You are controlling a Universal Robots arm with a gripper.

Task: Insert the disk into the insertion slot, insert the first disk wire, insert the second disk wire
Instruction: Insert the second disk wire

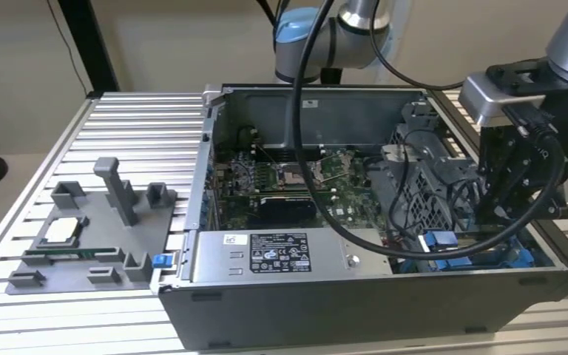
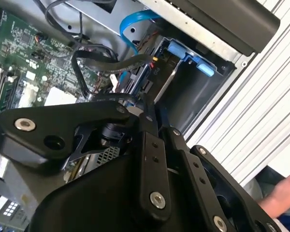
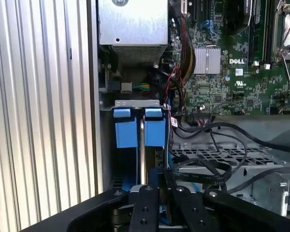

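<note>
My gripper [image 1: 501, 214] reaches down into the open computer case at the exterior view's right. In both wrist views its fingers lie close together, shut at the tips [image 3: 162, 176] [image 2: 147, 106]. A black disk wire [image 3: 203, 166] [image 2: 111, 96] runs right up to those tips. Just beyond them is the insertion slot [image 2: 193, 96] [image 1: 442, 244], with blue tabs [image 3: 125, 130] at its far end. A thin silver edge [image 3: 141, 154] stands between the tabs; I cannot tell whether it is the disk. A second black wire [image 2: 111, 65] loops toward the slot.
A grey labelled power-supply box [image 1: 274, 255] fills the case's front. The perforated metal cage [image 1: 432, 177] and the green board [image 1: 284, 177] lie beside the slot. A blue flat cable [image 2: 130, 24] hangs nearby. A grey parts fixture [image 1: 86, 229] sits on the ribbed table. A hand [image 2: 285, 193] is outside the case.
</note>
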